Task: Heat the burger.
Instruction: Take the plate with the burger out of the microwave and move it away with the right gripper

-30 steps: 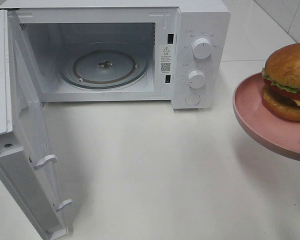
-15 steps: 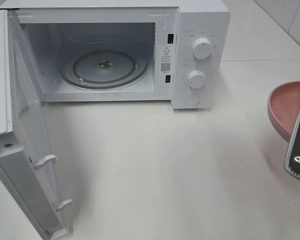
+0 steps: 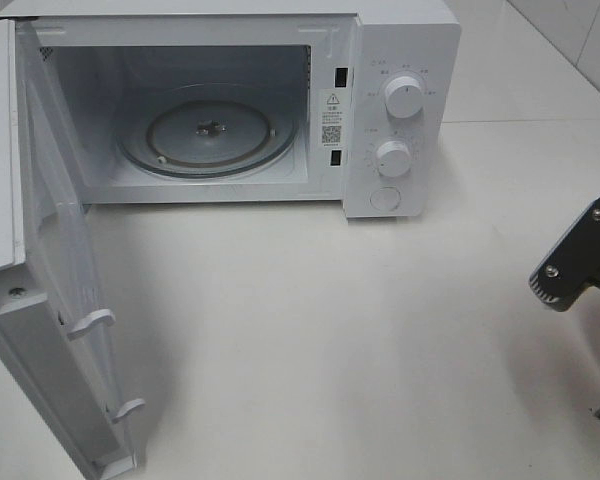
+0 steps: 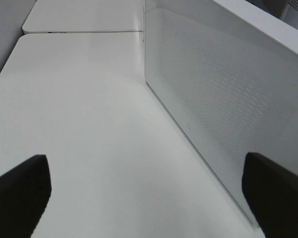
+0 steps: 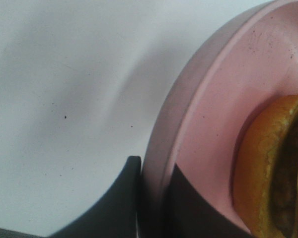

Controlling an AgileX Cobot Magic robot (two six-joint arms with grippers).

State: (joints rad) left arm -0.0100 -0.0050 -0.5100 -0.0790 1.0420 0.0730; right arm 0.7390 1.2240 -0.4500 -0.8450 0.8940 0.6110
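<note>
A white microwave [image 3: 230, 105] stands at the back of a smooth white table [image 3: 320, 340], and everything else is placed from it. Its door [image 3: 55, 330] hangs wide open on the left of the cabinet, swung out toward the front of the table, with two white latch hooks on its inner face. Inside the cavity a round glass turntable [image 3: 208, 135] lies flat on the floor. Right of the cavity a control panel carries two round white knobs [image 3: 404, 97], one above the other. Behind and to the right of the microwave rises a white tiled wall [image 3: 580, 30]. Soft, even light gives faint shadows under the door.
</note>
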